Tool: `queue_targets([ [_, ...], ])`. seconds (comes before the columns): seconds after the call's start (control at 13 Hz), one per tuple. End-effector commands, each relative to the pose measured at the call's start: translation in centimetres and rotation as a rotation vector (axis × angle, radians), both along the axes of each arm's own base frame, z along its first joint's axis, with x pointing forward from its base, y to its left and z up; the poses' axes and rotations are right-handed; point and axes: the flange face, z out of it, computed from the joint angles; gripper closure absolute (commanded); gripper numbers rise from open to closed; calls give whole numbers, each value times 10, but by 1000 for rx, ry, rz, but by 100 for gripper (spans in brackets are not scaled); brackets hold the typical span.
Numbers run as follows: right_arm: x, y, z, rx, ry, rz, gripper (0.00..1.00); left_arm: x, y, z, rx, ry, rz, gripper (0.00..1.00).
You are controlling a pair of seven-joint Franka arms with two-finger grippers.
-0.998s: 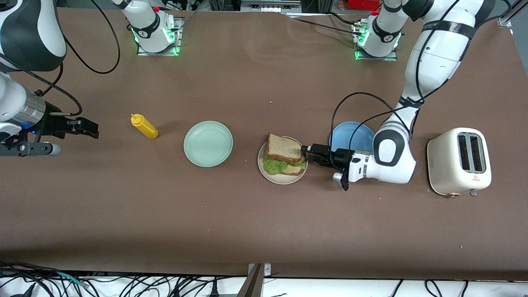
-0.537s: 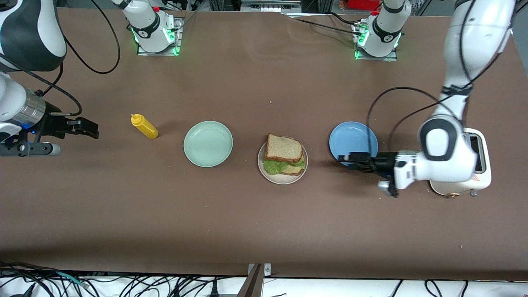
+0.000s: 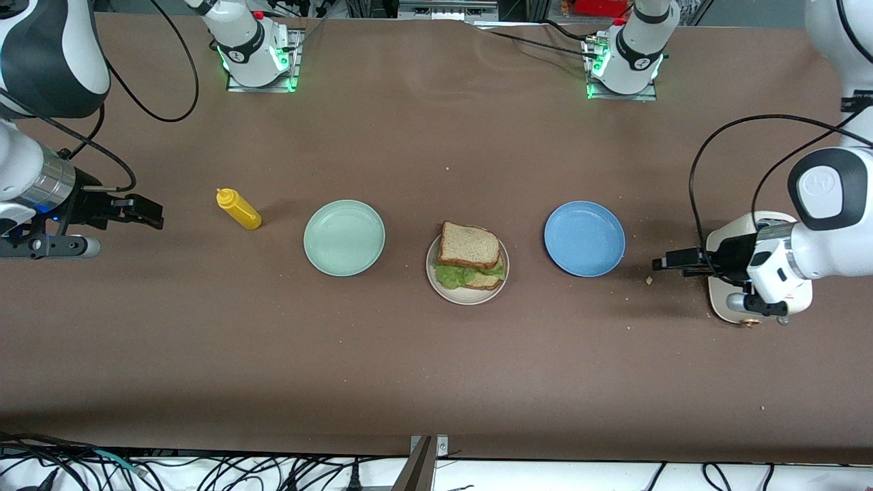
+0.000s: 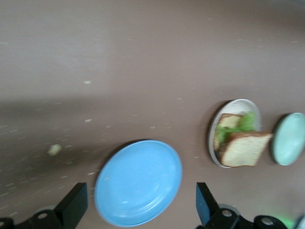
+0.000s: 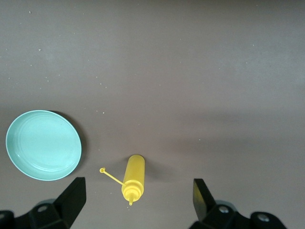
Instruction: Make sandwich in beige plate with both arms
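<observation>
Resting flat on the beige plate (image 3: 458, 296), the sandwich (image 3: 470, 254), seemingly askew; both hands wide.

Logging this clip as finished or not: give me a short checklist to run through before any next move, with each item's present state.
1. Sandwich assembled, toast over lettuce over toast: ok.
2. Sandwich sits on the beige plate, not on the mint-green plate or the blue plate: ok.
3. Top slice squarely over the bottom one: not ok, it sits offset, with the lettuce and the bottom slice showing at the edge nearer the front camera.
4. Left gripper open, holding nothing, between the blue plate and the toaster: ok.
5. Right gripper open, holding nothing, at the right arm's end near the mustard bottle: ok.
</observation>
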Motion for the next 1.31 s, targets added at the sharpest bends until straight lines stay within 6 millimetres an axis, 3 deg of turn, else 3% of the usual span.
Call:
queue_targets([
  [0.0,-5,-12,12,1,-7,-11,0,-11,10,35,151,-14,28,0],
  [0.38,-10,-33,13,101,37,-81,0,-31,24,75,207,22,51,0],
  [0.77,-11,-25,15,95,36,-71,0,-43,37,112,300,-21,57,0],
  [1.07,-11,-27,15,66,35,-69,0,-53,29,126,365,19,65,0],
  [1.23,-11,-28,14,65,35,-69,0,-61,18,144,412,46,21,0],
])
